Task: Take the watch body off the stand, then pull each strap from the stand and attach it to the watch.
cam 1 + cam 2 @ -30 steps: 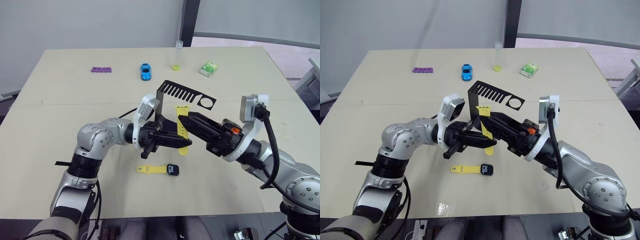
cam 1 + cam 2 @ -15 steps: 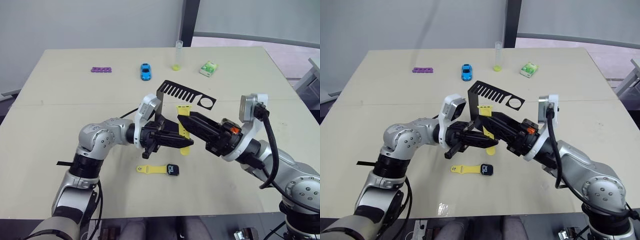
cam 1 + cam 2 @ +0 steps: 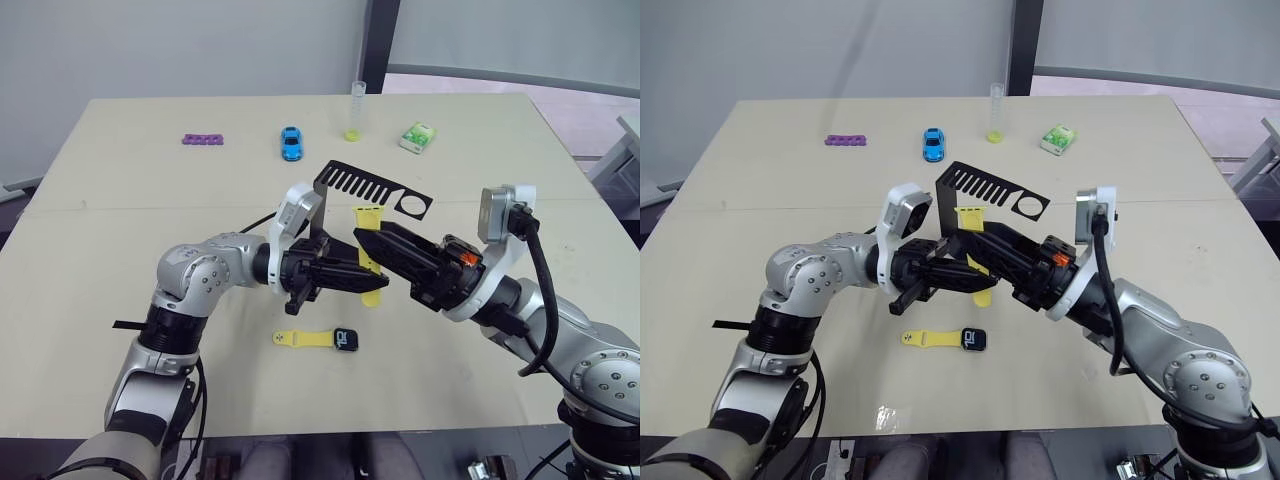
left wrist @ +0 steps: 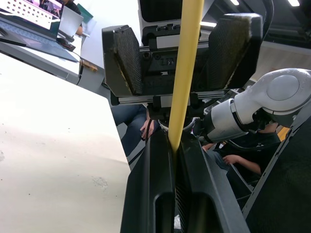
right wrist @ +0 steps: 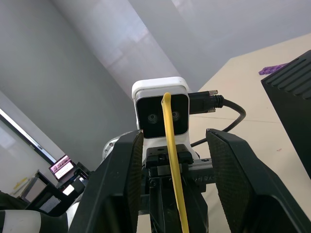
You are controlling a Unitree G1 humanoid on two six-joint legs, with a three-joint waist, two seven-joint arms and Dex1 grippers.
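My left gripper (image 3: 378, 284) is shut on a yellow strap (image 4: 187, 73), which stands up from between its fingers just in front of the black stand (image 3: 370, 188). My right gripper (image 3: 362, 243) faces it, open. Its two pads (image 4: 124, 58) sit on either side of the strap (image 5: 172, 160) without touching it. I cannot tell whether the strap's top end (image 3: 363, 214) still touches the stand's slotted arm. The watch body (image 3: 346, 340) lies flat on the table nearer me, with the other yellow strap (image 3: 300, 339) joined to its left side.
At the back of the table (image 3: 120, 220) lie a purple piece (image 3: 202, 139), a blue toy car (image 3: 291, 142), a clear tube with a yellow base (image 3: 356, 110) and a green-white packet (image 3: 417, 136).
My left gripper has lifted slightly with the strap. The right gripper and the watch on the table have stayed put.
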